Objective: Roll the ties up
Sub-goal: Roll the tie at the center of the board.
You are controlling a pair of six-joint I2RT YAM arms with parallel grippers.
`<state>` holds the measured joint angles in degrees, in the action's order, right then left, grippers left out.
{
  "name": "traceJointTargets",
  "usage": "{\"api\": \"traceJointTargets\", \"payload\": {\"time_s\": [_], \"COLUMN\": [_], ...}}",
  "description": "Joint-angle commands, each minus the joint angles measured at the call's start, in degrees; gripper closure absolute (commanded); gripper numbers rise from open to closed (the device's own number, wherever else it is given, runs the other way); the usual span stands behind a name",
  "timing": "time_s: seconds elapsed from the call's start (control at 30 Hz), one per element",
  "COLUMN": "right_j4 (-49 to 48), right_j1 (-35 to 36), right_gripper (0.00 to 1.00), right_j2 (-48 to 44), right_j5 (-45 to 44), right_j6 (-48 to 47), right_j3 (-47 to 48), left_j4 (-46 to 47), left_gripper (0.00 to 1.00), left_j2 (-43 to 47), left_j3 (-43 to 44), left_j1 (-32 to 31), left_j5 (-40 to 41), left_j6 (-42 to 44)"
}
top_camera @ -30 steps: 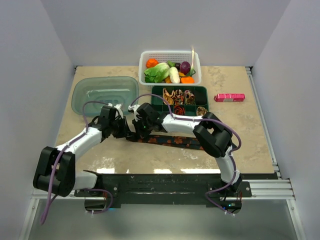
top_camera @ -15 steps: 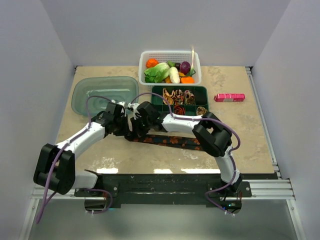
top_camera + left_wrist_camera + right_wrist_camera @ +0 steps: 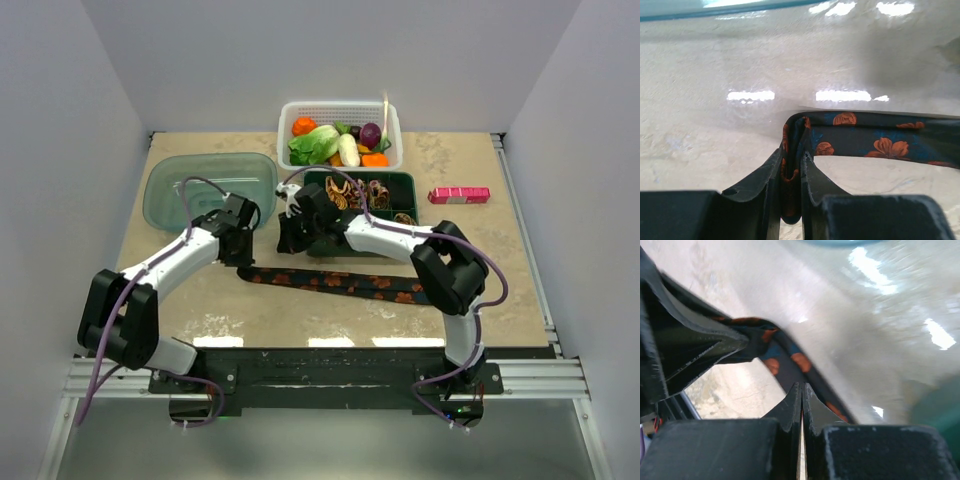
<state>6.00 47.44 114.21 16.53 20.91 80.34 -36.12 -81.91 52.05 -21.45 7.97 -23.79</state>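
Note:
A long black tie with orange-red flowers lies flat across the table in front of the arms. My left gripper is shut on its folded left end; in the left wrist view the fold sits pinched between the jaws and the rest of the tie runs off to the right. My right gripper hangs just behind that end, shut with nothing in it; the tie passes under its tips. Several small rolled ties sit in a green tray.
A white basket of vegetables stands at the back. A clear teal container lies at the back left, close to my left arm. A pink box lies at the right of the green tray.
My right arm has lifted off the tie and swung back toward the green tray, uncovering the tie's length. My left gripper has shifted a little left, still holding the tie's end.

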Motion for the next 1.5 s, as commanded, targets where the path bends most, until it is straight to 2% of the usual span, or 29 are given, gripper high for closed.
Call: {"api": "traceJointTargets", "payload": {"time_s": [0.0,0.23,0.6,0.83,1.03,1.1,1.17,1.23,1.3,1.33,1.47], "right_j4": [0.59,1.29,2.26,2.44,2.70,2.79,2.79,2.88,2.96,2.88,2.97], "right_j1": [-1.12,-3.23,-6.92,-7.45,-7.54,-7.63,-7.63,-7.54,-7.54,-7.54,-7.54], "right_gripper": [1.00,1.00,1.00,1.00,1.00,1.00,1.00,1.00,1.00,1.00,1.00], "right_j2": [-3.82,-6.02,-10.94,-11.82,-12.17,-12.17,-12.26,-12.26,-12.26,-12.35,-12.17], "right_j5": [-1.50,-2.47,-4.93,-5.20,-5.11,-5.02,-5.02,-4.85,-4.67,-4.58,-4.32], "right_j6": [-1.04,-0.87,-0.87,-1.04,-1.13,-1.31,-1.39,-1.48,-1.57,-1.66,-1.75], "right_j3": [-1.05,-2.90,-8.09,-9.32,-10.02,-10.20,-10.37,-10.38,-10.38,-10.46,-10.37], "left_j4": [-4.22,-10.28,-19.78,-18.29,-11.79,-8.63,-6.43,-5.37,-4.93,-4.75,-2.56], "left_gripper": [1.00,1.00,1.00,1.00,1.00,0.97,0.90,0.72,0.65,0.55,0.41], "left_j2": [-1.84,-5.36,-13.97,-17.67,-17.15,-15.74,-14.43,-13.46,-11.96,-11.44,-7.58], "left_j3": [3.23,7.00,12.81,12.90,10.45,9.56,8.77,8.15,7.98,7.98,7.45], "left_j1": [-2.45,-7.02,-14.14,-19.41,-20.12,-20.12,-20.12,-20.21,-20.12,-20.03,-20.12], "left_j5": [6.88,15.49,23.32,22.97,18.94,17.88,17.26,16.99,17.61,17.61,16.21], "left_j6": [0.94,-1.69,-6.35,-10.74,-11.89,-12.07,-12.51,-12.77,-13.38,-13.56,-13.21]}}
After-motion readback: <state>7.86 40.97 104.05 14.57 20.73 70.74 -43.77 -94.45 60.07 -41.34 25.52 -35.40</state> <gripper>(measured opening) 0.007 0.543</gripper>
